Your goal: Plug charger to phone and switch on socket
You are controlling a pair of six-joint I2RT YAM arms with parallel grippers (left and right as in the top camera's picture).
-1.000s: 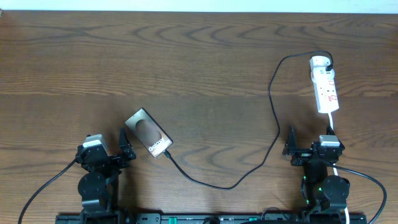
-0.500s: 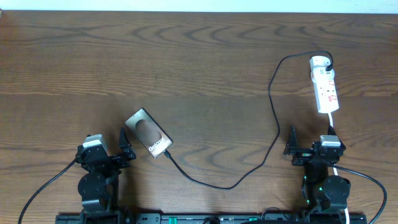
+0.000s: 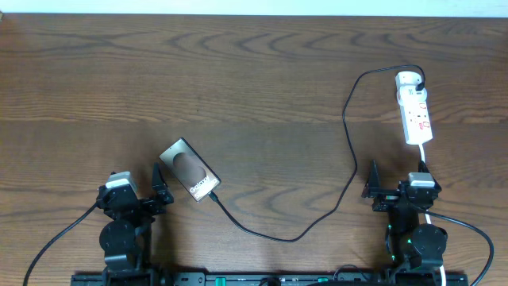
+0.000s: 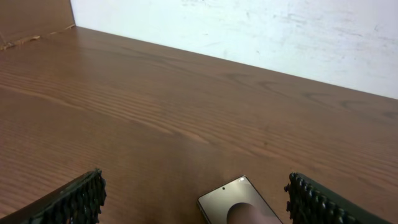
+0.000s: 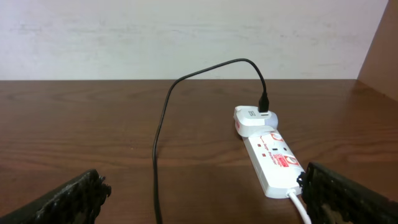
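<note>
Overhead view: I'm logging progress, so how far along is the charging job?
Done, apparently: the charger runs from the adapter on the socket to the phone's end, though seating is unclear. In hand: nothing; left tool and right tool open, empty. Left: the socket switch, whose state I cannot tell.

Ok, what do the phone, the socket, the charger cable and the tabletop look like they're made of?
The phone has a glossy face, likely glass, which shows a darker blotch. The socket looks like smooth white moulded plastic with red markings. The charger is a thin black cable, probably rubber-sheathed. The table shows dark satin wood grain; solid or veneer, I cannot tell.
</note>
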